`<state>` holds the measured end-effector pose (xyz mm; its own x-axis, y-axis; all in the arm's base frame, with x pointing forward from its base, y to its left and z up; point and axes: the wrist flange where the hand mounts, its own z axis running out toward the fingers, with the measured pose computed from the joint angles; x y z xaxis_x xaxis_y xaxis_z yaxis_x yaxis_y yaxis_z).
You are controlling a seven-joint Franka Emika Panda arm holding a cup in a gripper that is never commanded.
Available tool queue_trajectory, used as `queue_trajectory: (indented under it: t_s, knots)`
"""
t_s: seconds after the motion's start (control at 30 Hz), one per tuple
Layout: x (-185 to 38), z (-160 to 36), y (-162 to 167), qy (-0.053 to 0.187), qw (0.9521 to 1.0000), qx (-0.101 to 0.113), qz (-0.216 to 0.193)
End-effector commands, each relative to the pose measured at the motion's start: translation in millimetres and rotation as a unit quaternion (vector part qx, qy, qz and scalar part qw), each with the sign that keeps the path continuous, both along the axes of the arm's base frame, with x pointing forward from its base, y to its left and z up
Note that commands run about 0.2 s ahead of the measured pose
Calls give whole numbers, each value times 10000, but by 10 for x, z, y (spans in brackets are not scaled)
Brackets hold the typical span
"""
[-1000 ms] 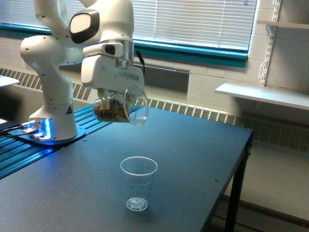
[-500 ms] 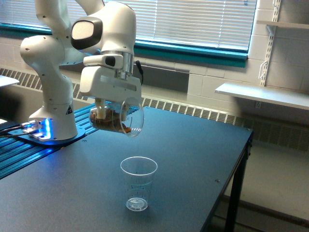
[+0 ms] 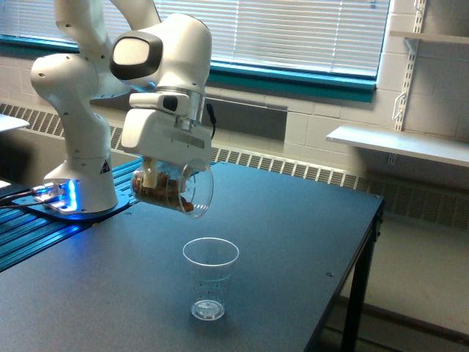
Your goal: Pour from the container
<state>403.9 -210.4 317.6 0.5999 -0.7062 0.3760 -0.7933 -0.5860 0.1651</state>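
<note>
The container is a wide clear plastic vessel held in the air and tipped far over, its mouth facing the exterior view's right and slightly down. Brown pieces lie inside along its lower wall, close to the rim. My gripper is shut on the container from above, its fingers mostly hidden under the white hand. Below and a little to the right stands a narrower tapered clear cup, upright on the dark table, apart from the container.
The arm's white base stands at the table's left on a blue-lit plate. The table's right edge drops to the floor. A radiator and window blinds run along the back wall, and a white shelf sits at right.
The gripper has shifted left with the container, tilting it further. The brown contents have slid toward the rim. The cup below has not moved.
</note>
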Motion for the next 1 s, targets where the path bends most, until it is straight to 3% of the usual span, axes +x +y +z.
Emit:
queue_trajectory:
  t_s: [0.03,1.0]
  knots:
    - [57,-26,59,25,10000,-73,-61]
    - [202,-243,214,519,9978,-397,118]
